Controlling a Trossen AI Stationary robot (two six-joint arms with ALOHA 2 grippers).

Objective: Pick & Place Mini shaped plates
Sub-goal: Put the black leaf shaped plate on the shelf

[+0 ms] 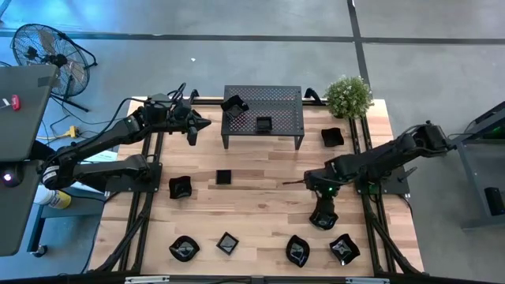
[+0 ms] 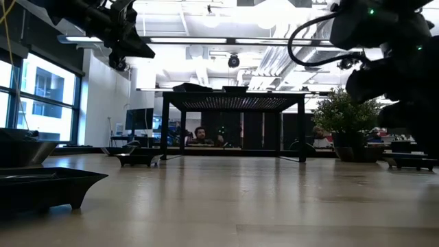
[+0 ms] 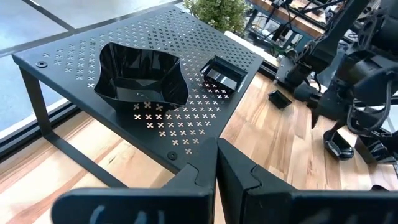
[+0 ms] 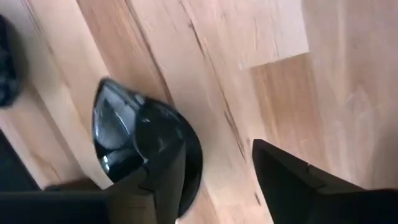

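Several tiny glossy black plates lie on the wooden table. Two more rest on the black perforated rack [image 1: 263, 117]: a wavy square bowl-like plate [image 3: 138, 74] and a small rectangular plate [image 3: 222, 73]. My left gripper [image 1: 201, 122] hovers shut [image 3: 216, 168] just off the rack's left corner, touching nothing. My right gripper [image 1: 322, 207] points down, open [image 4: 217, 180], over a rounded plate [image 4: 137, 137] at the table's right middle. One finger stands over that plate's rim and the other over bare wood. My right gripper comes from above, pointing down, with one finger [image 4: 161, 180] over the rounded plate's rim [image 4: 186, 149]. The plate lies flat on the table. I cannot tell whether the finger touches it.
Other plates [image 1: 332, 136] lie along the near edge [image 1: 183, 249], [image 1: 228, 243], [image 1: 297, 251], [image 1: 344, 249], at the left middle [image 1: 180, 188], [image 1: 223, 177], and right of the rack. A potted plant [image 1: 349, 96] stands at the far right corner. A small square plate lies near the table's middle.
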